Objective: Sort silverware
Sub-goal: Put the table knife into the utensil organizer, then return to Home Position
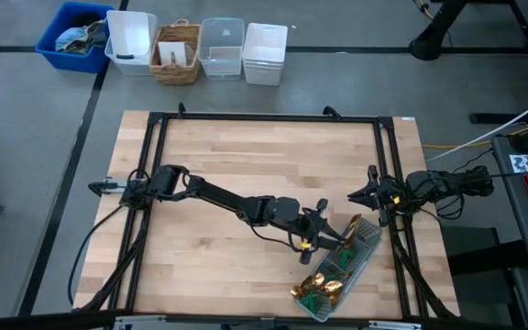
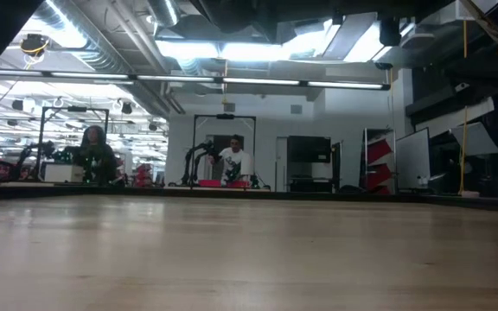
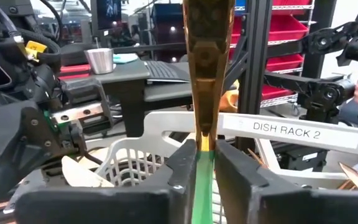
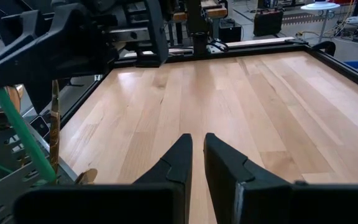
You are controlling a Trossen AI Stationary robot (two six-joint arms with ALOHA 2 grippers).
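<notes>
The left gripper (image 1: 312, 240) pinches a piece of silverware (image 3: 204, 74) upright in the tray (image 1: 367, 255); the right fingers (image 4: 180, 163) hold nothing, nearly together

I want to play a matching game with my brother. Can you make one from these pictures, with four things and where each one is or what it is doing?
Things:
1. left claw
2. right claw
3. clear tray
4. wicker basket

Places or states:
A. lies on the table's right front part with gold silverware in it
B. stands off the table, in the row of bins behind it
C. pinches a green-handled piece of silverware that stands up
D. holds nothing, at the table's right edge

Pairs: 1-C, 2-D, 3-A, 4-B
</notes>
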